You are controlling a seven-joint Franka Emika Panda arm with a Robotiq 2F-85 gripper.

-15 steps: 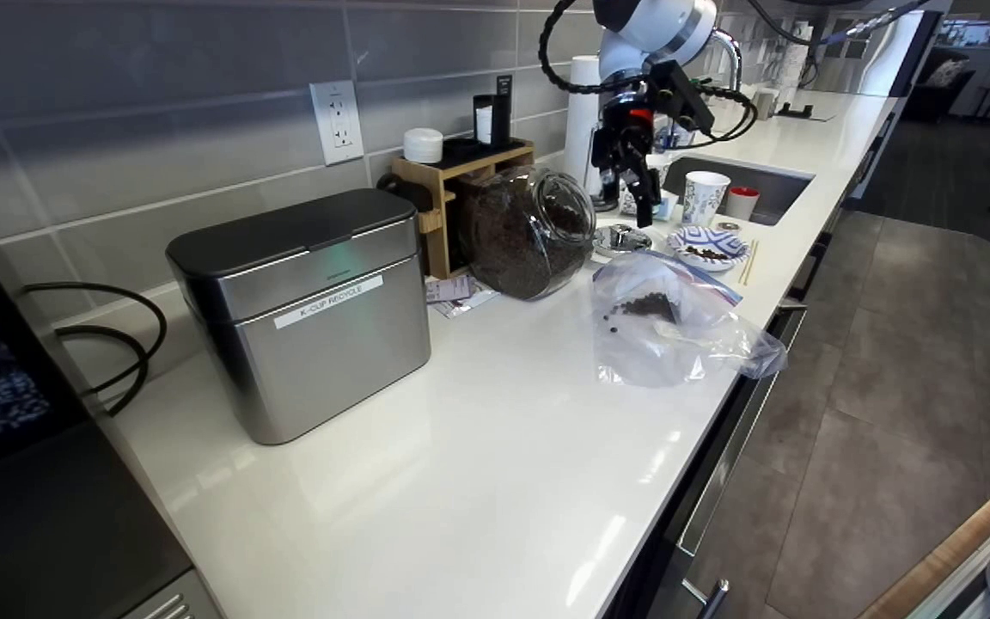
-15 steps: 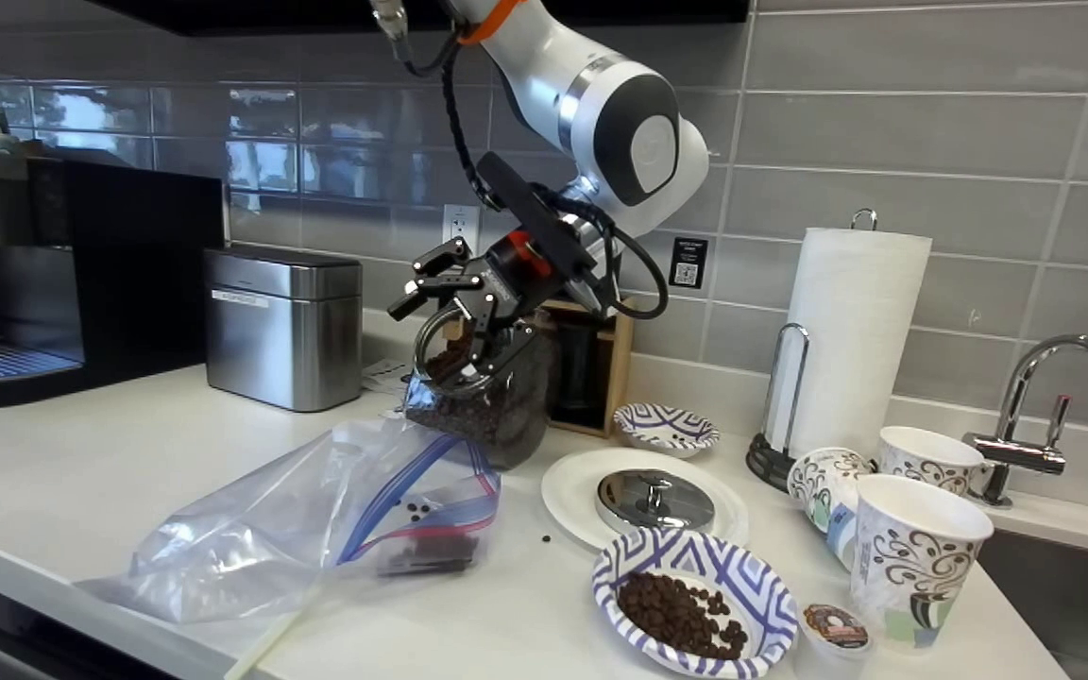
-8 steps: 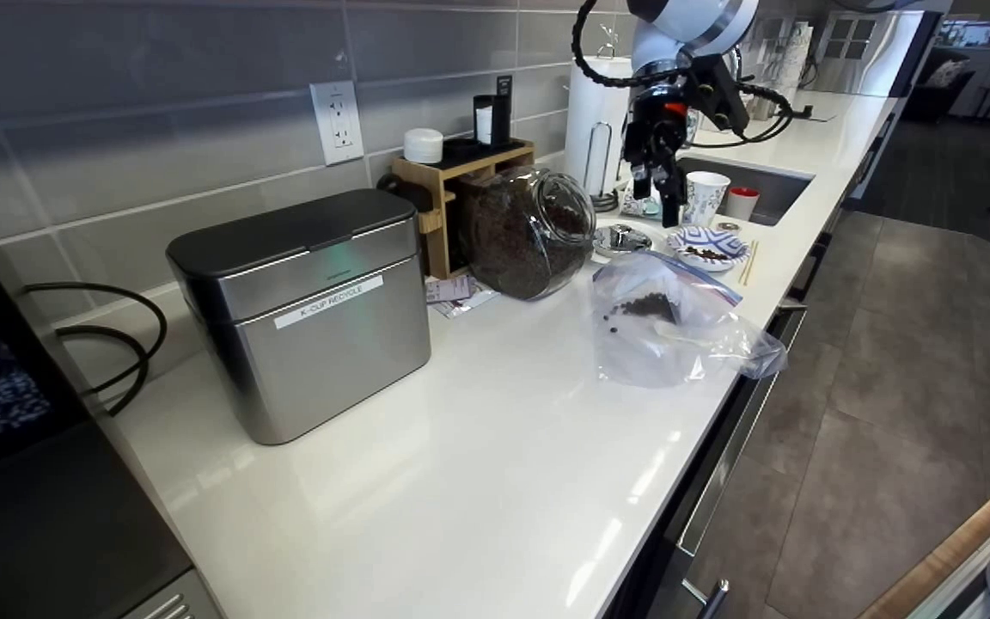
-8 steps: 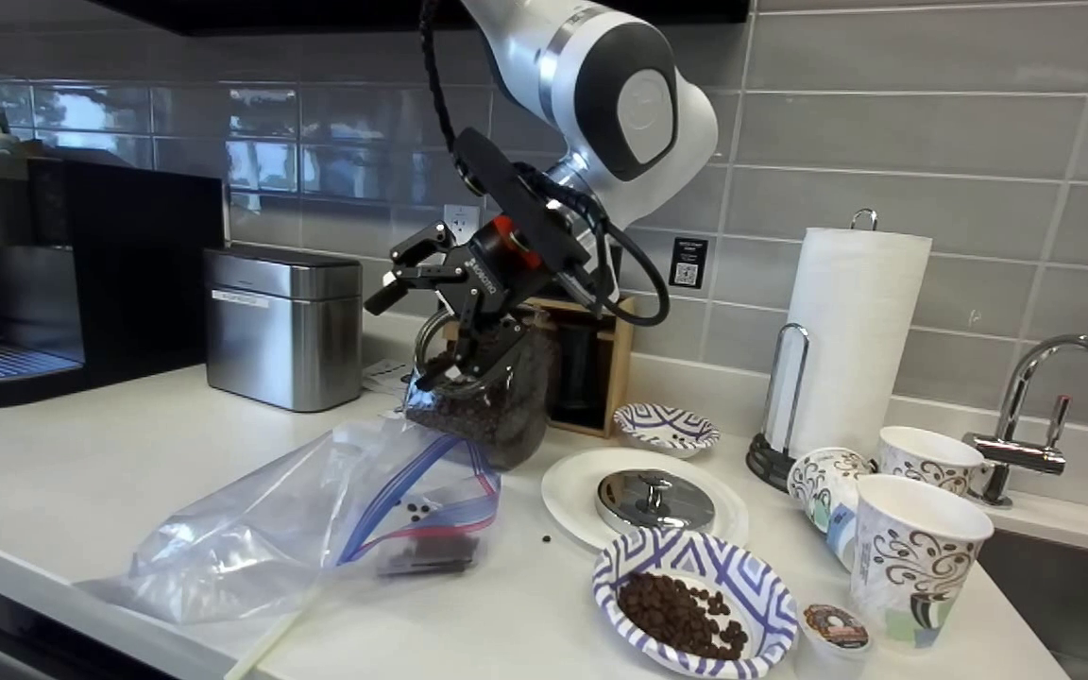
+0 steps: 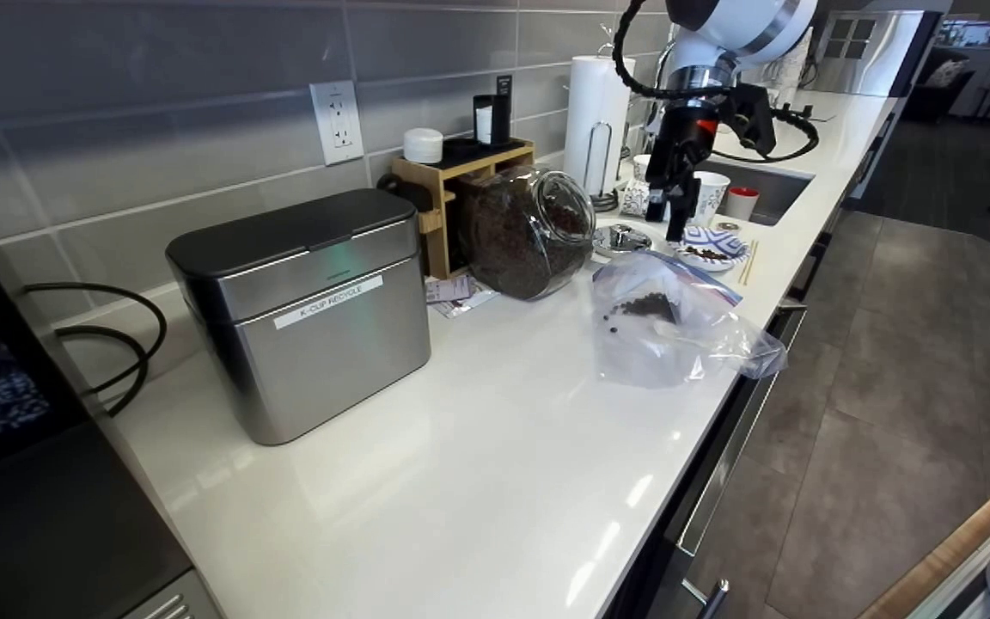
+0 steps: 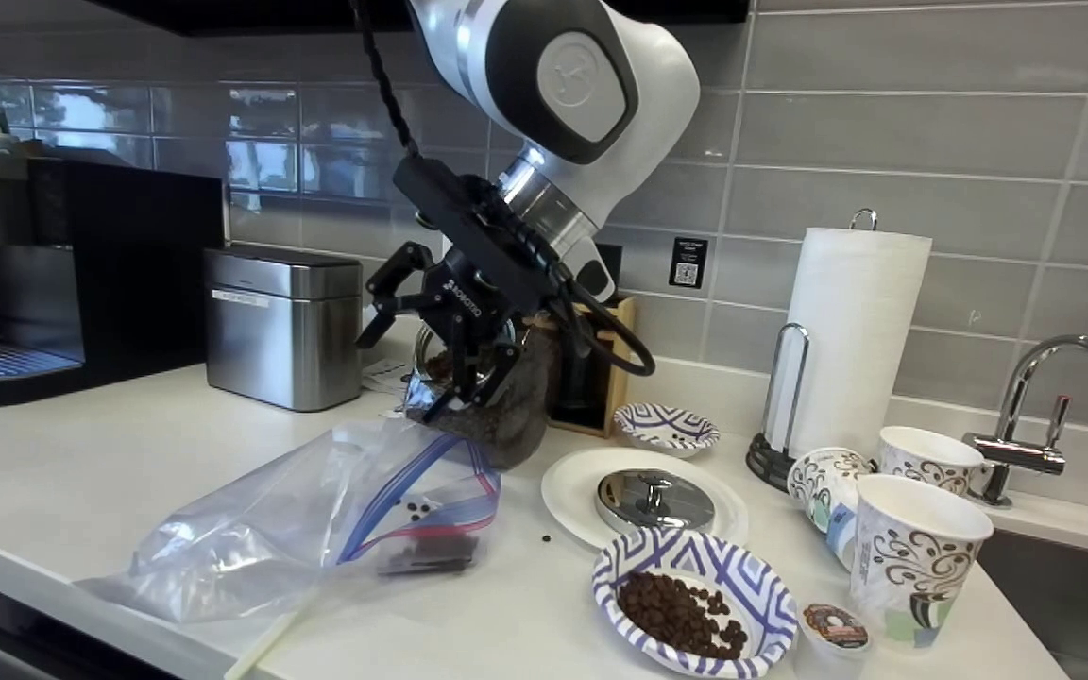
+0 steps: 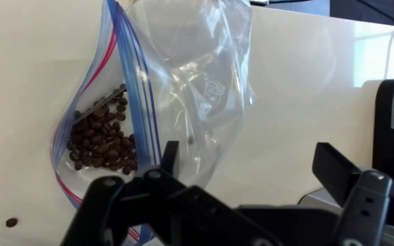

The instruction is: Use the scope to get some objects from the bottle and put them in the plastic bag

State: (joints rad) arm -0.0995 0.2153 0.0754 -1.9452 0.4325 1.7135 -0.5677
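Note:
The plastic bag (image 5: pixel 650 357) lies on the counter with its blue-and-red zip mouth open. It also shows in the other views (image 6: pixel 251 529) (image 7: pixel 197 68). Dark coffee beans (image 7: pixel 97 143) lie inside it near the mouth. The glass bottle (image 5: pixel 508 245), full of beans, lies tilted with its mouth open; in an exterior view the gripper partly covers the bottle (image 6: pixel 525 416). My gripper (image 7: pixel 247 153) is open and empty, above the counter; in the wrist view one finger overlaps the bag. It shows in both exterior views (image 5: pixel 667 222) (image 6: pixel 400 376). I cannot make out a scoop.
A steel recycle bin (image 5: pixel 332 335) and a wooden organizer (image 5: pixel 430 193) stand along the wall. A patterned bowl of beans (image 6: pixel 761 614), a plate (image 6: pixel 563 501) with a metal lid (image 6: pixel 654 501), paper cups (image 6: pixel 917 567) and a paper towel roll (image 6: pixel 851 349) stand nearby. A loose bean (image 7: pixel 11 222) lies outside the bag.
The arm and open gripper have moved away from the wall toward the counter's front and slightly lower. The bag, bottle and bowls have not moved.

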